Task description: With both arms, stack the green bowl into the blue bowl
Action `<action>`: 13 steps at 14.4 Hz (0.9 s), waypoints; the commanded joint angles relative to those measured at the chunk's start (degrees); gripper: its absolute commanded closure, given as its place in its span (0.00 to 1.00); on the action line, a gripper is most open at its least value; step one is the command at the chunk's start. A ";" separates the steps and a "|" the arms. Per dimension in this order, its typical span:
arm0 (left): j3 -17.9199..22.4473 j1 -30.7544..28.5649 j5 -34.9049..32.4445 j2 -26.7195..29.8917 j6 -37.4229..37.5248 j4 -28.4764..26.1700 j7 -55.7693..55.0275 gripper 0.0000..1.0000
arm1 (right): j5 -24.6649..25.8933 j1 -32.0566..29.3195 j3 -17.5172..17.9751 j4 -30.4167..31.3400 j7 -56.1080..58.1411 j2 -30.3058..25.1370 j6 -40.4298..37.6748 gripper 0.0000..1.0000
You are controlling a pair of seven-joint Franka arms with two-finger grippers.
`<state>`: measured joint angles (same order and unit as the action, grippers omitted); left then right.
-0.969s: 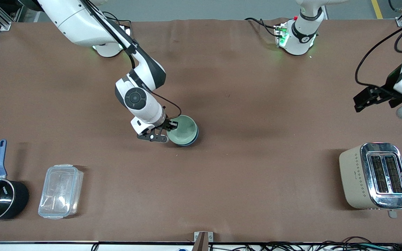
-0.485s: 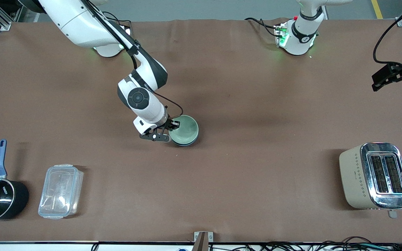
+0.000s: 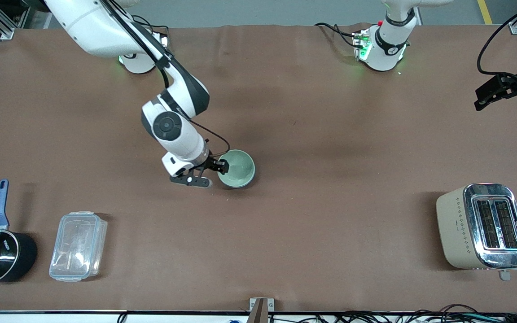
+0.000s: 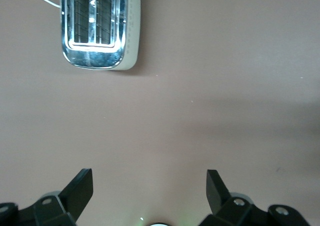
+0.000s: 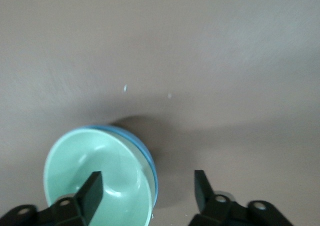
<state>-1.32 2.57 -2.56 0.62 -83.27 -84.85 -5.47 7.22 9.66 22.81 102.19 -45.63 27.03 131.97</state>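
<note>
**Green bowl nested in blue bowl**

Green bowl point(image 3: 237, 168) sits inside the blue bowl point(image 5: 148, 156) mid-tabletop point(image 3: 330, 134). Right claw point(image 3: 209, 174) is spread at its rim, released, apparently letting go. Left claw point(image 4: 150, 186), spread, waits over the tabletop's end near the toaster point(image 3: 483, 226).

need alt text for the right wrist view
The green bowl sits nested in the blue bowl on the brown table. The right gripper is open, with one finger over the green bowl's inside and the other off to the side.
</note>
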 commanded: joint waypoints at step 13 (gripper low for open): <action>0.17 0.94 2.74 -0.62 -2.08 -0.67 0.63 0.00 | -6.94 -4.82 -27.54 -16.75 38.51 -24.83 -42.48 0.00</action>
<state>-1.41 3.20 -0.67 -0.40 -84.81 -85.32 -5.47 3.50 4.65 -2.48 87.35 -9.48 3.43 92.38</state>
